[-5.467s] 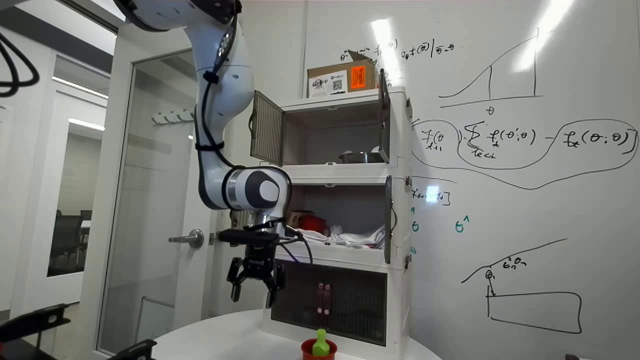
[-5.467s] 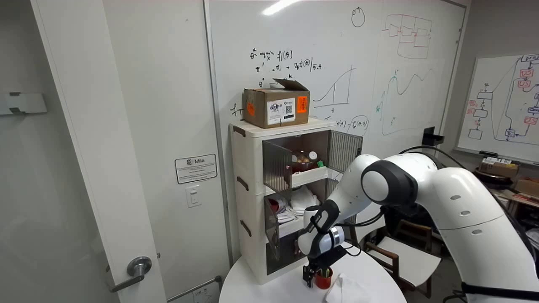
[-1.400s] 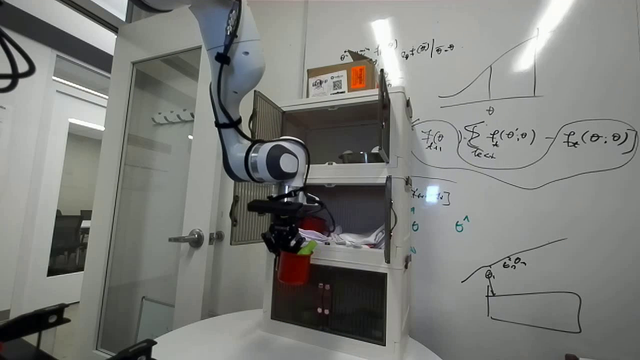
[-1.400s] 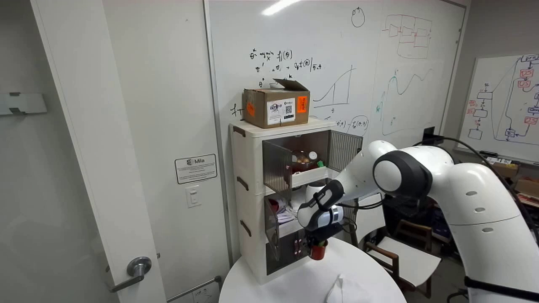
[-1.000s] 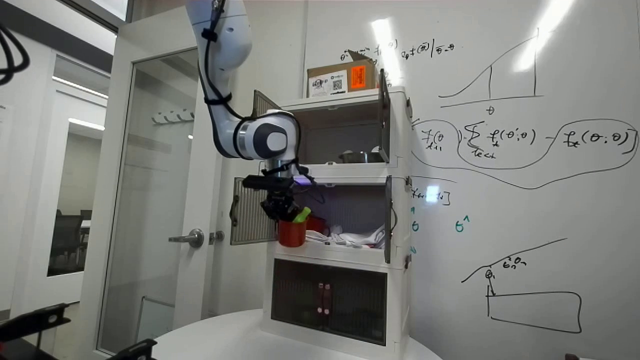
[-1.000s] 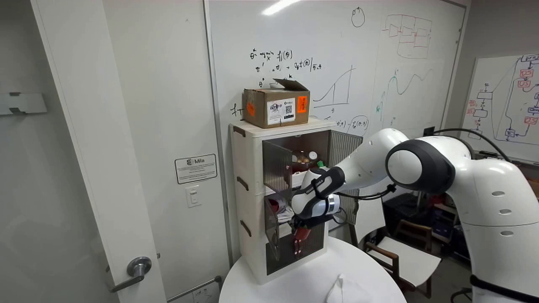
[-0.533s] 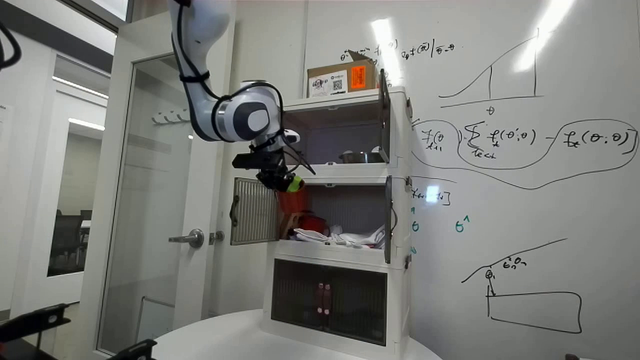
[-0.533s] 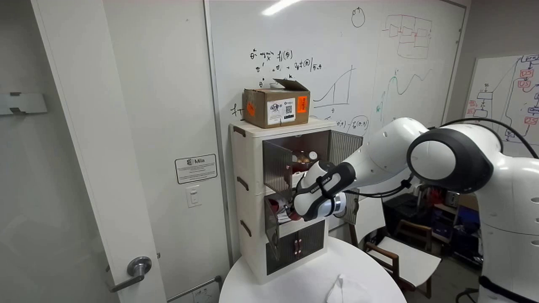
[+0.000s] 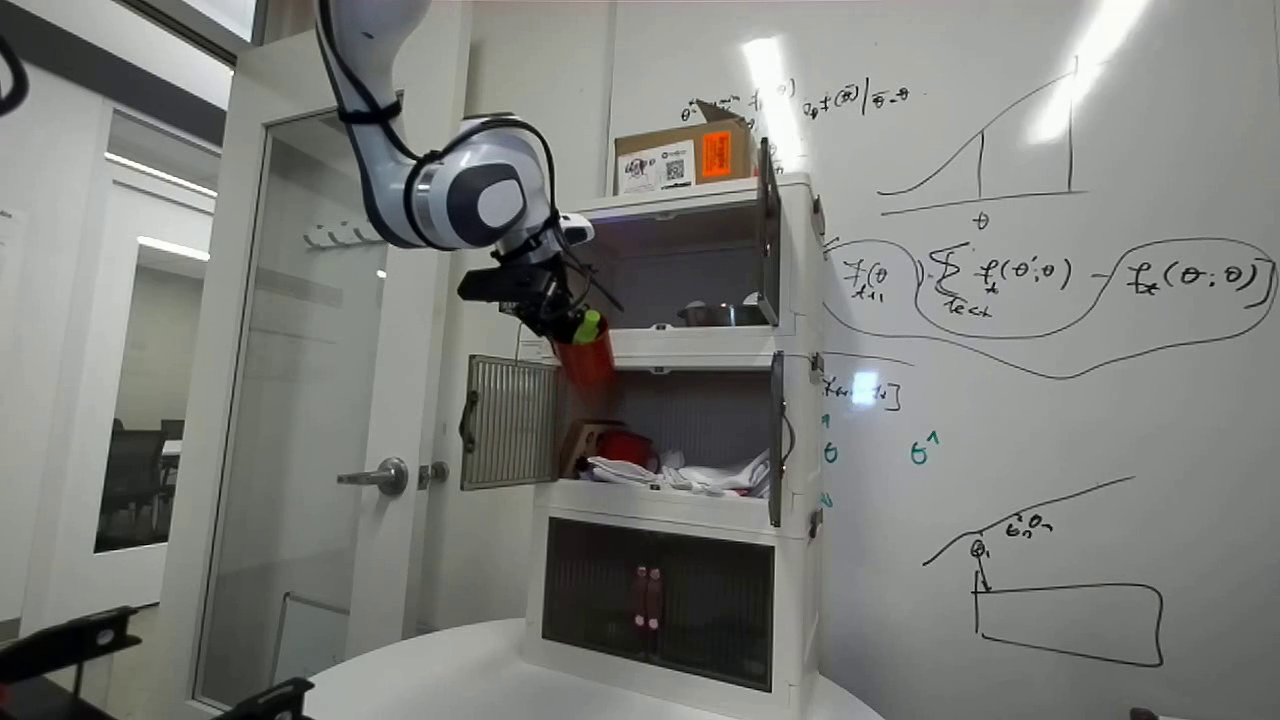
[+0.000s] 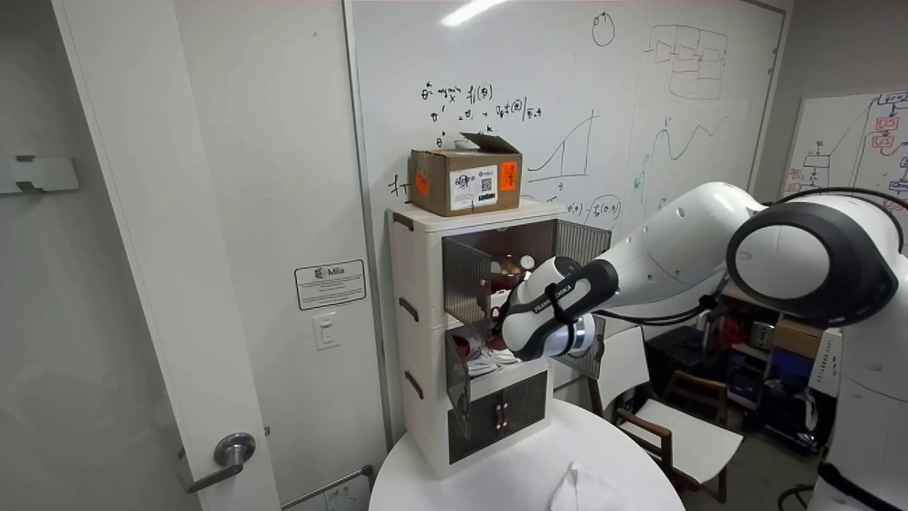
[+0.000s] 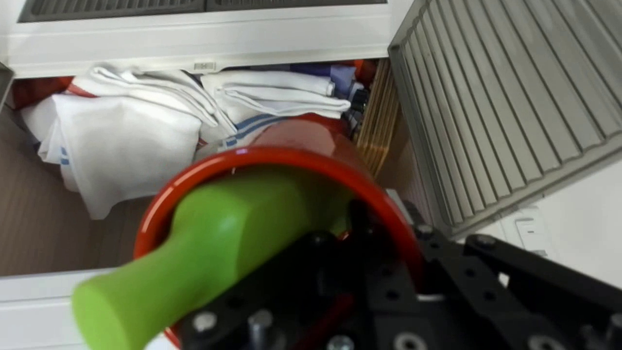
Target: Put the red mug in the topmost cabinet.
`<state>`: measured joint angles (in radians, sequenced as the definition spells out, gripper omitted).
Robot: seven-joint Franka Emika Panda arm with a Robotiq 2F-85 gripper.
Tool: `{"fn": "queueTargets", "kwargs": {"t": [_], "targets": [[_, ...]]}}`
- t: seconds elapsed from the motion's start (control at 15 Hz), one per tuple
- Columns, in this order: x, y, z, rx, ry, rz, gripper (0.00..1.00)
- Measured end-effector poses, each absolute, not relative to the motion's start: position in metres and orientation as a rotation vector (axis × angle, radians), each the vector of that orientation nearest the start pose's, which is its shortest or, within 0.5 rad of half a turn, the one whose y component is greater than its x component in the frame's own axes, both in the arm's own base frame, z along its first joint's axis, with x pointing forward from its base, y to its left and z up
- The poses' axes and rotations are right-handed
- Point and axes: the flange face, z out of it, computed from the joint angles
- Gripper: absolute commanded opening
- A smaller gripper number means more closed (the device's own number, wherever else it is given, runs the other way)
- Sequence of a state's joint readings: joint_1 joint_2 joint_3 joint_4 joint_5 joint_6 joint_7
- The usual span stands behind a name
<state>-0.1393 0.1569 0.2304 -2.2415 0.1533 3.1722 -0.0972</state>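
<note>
The red mug (image 9: 588, 362) hangs tilted in front of the cabinet unit, about level with the ledge below the topmost compartment. My gripper (image 11: 381, 206) is shut on its wall, one finger inside the rim and one outside. A yellow-green object (image 11: 214, 238) leans in the mug and sticks out past the rim. The topmost cabinet (image 9: 650, 280) has its doors swung wide, one door (image 10: 467, 280) and the other (image 10: 583, 245) at its sides. In an exterior view the arm (image 10: 546, 312) hides the gripper and most of the mug.
A metal bowl (image 9: 722, 316) occupies part of the topmost compartment. Below, the middle compartment holds white cloths (image 11: 136, 146) and another red object (image 9: 625, 447); its ribbed door (image 9: 510, 425) juts outward beneath the mug. A cardboard box (image 9: 685, 160) sits on top of the unit.
Earlier the mug stood on the table below the open gripper. Now it is gripped and has risen past the middle compartment, tilting over the last half second.
</note>
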Motion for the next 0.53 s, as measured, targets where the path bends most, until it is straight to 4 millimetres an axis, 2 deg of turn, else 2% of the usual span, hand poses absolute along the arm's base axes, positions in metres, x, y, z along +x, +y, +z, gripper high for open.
{"fn": "queueTargets", "kwargs": {"t": [0.27, 0.4, 0.53], "targets": [[0.602, 0.047, 0.422, -2.750, 0.002, -1.205, 0.01], [0.612, 0.042, 0.437, -2.719, 0.021, -1.226, 0.01], [0.623, 0.029, 0.450, -2.698, 0.052, -1.250, 0.01]]}}
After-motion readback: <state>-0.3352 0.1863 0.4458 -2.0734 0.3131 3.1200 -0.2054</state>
